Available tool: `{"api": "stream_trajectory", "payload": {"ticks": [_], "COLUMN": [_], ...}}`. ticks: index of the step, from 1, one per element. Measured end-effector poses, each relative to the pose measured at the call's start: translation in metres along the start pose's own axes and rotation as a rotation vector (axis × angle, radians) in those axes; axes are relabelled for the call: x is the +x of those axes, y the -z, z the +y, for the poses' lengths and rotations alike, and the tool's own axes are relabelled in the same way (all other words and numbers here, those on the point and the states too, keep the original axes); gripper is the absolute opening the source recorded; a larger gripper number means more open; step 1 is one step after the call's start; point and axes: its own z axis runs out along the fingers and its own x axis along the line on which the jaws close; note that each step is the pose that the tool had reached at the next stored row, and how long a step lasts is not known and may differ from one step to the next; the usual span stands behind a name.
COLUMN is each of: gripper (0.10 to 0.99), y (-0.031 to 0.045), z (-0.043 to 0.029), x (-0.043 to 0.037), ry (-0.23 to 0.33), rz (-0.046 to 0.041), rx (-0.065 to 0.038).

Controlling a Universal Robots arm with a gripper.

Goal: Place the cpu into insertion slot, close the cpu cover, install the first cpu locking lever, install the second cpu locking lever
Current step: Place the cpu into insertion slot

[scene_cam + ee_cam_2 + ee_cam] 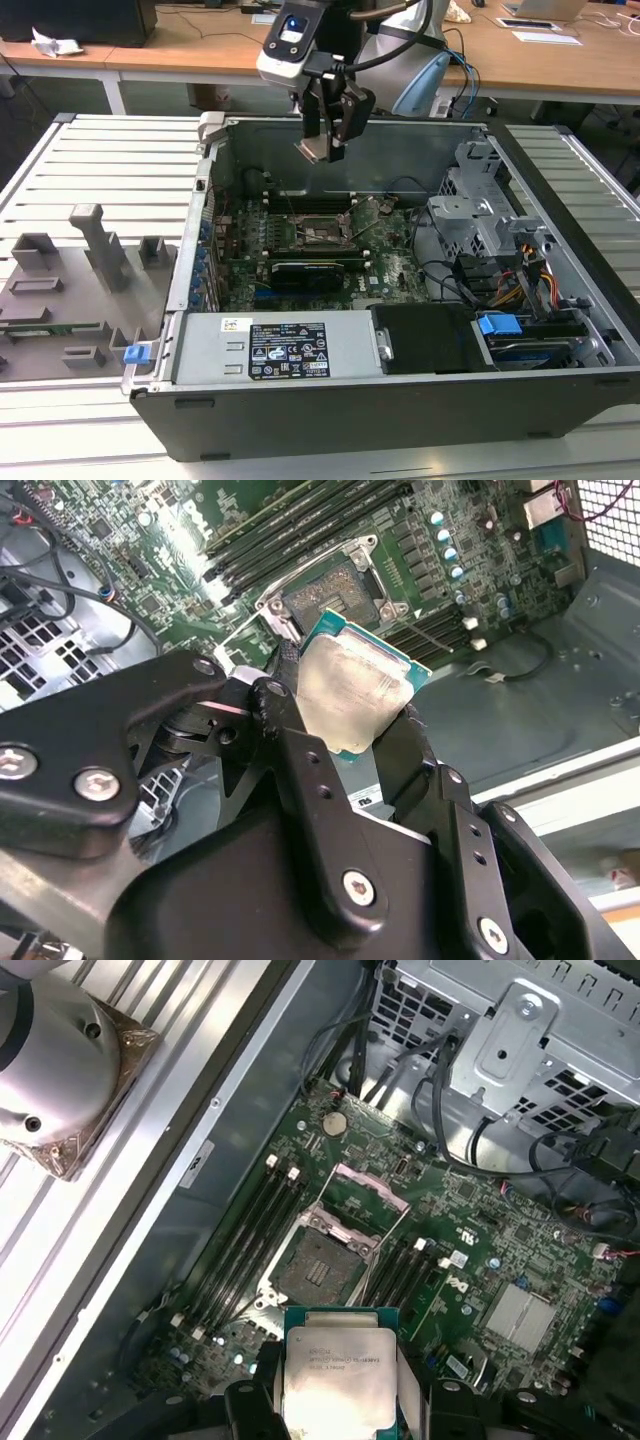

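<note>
While wooden desks stand behind the slatted table, the fingers grip the cpu over the open computer case.

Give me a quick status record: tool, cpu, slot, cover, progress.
tool: shut on the cpu, held above the open computer case
cpu: clamped between the tool's fingers, above the board, not seated
insertion slot: empty and uncovered
cpu cover: swung open, off the slot
progress: the cpu is picked up but not yet seated
</note>
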Motion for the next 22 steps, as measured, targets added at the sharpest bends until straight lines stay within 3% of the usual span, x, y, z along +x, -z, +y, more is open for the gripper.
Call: {"api": "stream_trajectory", "payload": {"ticks": [22], "gripper": [0.541], "y": [-0.0023], "z": [-0.0002], "x": [0.0000], "ry": [-0.093], "rz": [-0.0063], "rx": [0.001]}}
